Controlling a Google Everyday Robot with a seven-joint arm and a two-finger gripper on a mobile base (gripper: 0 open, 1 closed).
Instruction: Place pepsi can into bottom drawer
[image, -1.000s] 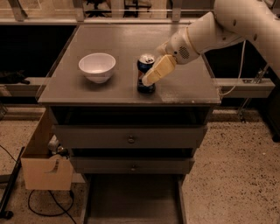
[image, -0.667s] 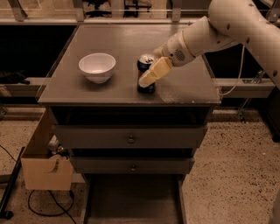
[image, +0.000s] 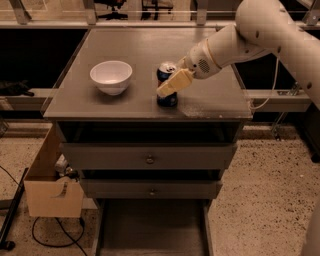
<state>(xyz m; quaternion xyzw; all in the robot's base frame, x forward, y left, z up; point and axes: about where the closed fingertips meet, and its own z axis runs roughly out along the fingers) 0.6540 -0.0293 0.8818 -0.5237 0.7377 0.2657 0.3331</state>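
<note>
The pepsi can (image: 166, 100), dark blue with a silver top, stands upright on the grey cabinet top (image: 130, 107), right of the middle. My gripper (image: 170, 85) comes in from the right on the white arm and sits at the can, with a tan part across the can's front. The bottom drawer (image: 150, 227) is pulled out at floor level below the cabinet; its flat dark floor is bare.
A white bowl (image: 111, 76) stands on the top, left of the can. Two closed grey drawer fronts with round knobs (image: 149, 159) sit above the open drawer. A cardboard box (image: 50, 192) and cables lie at the cabinet's left.
The arm has shifted slightly to the left over the cabinet top. The gripper stays at the can, which has not moved.
</note>
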